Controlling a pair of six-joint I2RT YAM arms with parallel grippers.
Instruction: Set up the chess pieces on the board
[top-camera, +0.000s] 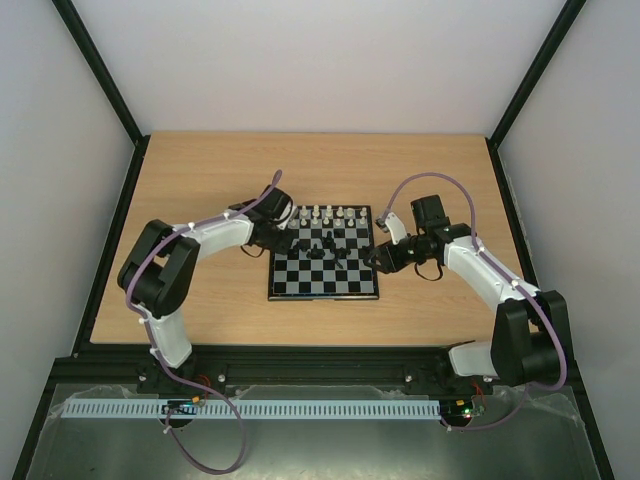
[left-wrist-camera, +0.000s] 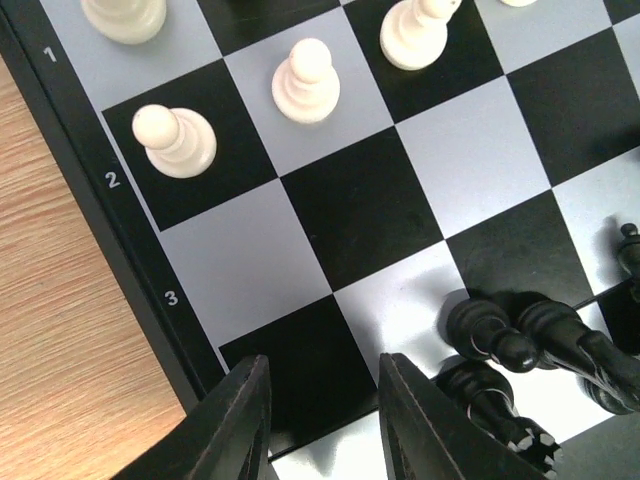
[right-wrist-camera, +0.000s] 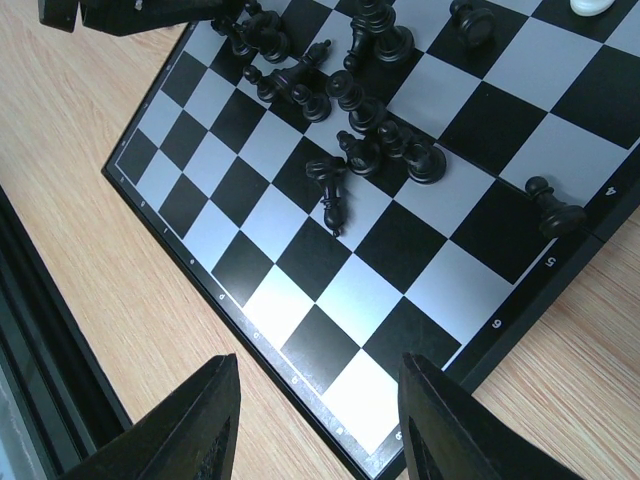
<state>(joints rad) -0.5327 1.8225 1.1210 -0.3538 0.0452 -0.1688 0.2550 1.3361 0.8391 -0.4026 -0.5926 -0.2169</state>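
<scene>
On the wooden counter lies the board, square to the two arms. Along its far edge the white pieces stand upright in a row. The black pieces are bunched near the middle of the board, most of them upright, a few tipped over.

The left hand hangs low over the board's left side, just inside the rim. Its two fingers are parted with nothing between them, and a black square shows in the gap. Just beside its right finger stand a few black men; I cannot tell whether the finger touches them. Further up its view, white pawns stand on their squares, one close to the rim.

The right hand is at the board's right edge, looking across the near rows. Its fingers are spread wide and hold nothing; board squares and rim show between them. From there, one black pawn stands alone close to the right rim. Another black piece lies on its side at the near edge of the bunch.
</scene>
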